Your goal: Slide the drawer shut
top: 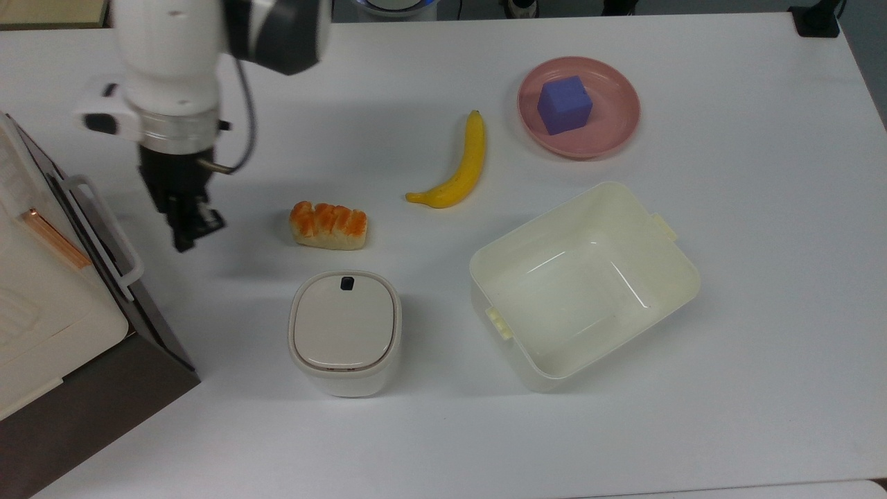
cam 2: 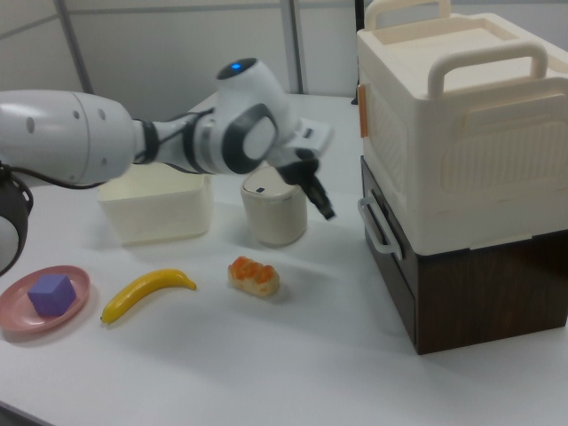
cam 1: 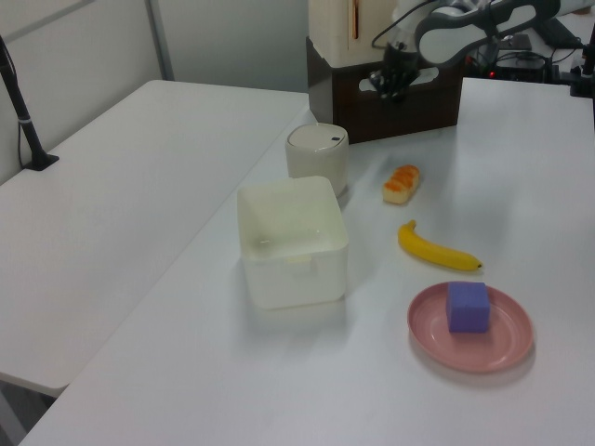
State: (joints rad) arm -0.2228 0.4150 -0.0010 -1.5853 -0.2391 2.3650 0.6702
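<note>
**Drawer flush with its cabinet, claw standing clear**

You had the desk (top: 727, 291) carrying everything, and at the top view's left edge stood the dark cabinet with the white appliance (cam 2: 461, 124) stacked on it. The drawer (cam 2: 390, 266) sat in that cabinet, its dark front looking level with the cabinet face in the right view, so I judged it closed or very nearly so. Its white loop handle (top: 104, 235) stuck out toward the claw.

The cream tub (top: 582, 284) lay well apart, and so did the pink plate (top: 617, 135) with the purple cube (top: 565, 104). The lidded white bin (top: 344, 333), banana (top: 454, 166) and bread roll (top: 328, 225) lay nearer.

Your claw (top: 188, 232) hung above bare desk between handle and roll, touching neither; its fingers looked clenched together on nothing.

If any gap was left, you would have done well to press squarely on the front panel beside the handle, pushing straight along the runners rather than at an angle.
</note>
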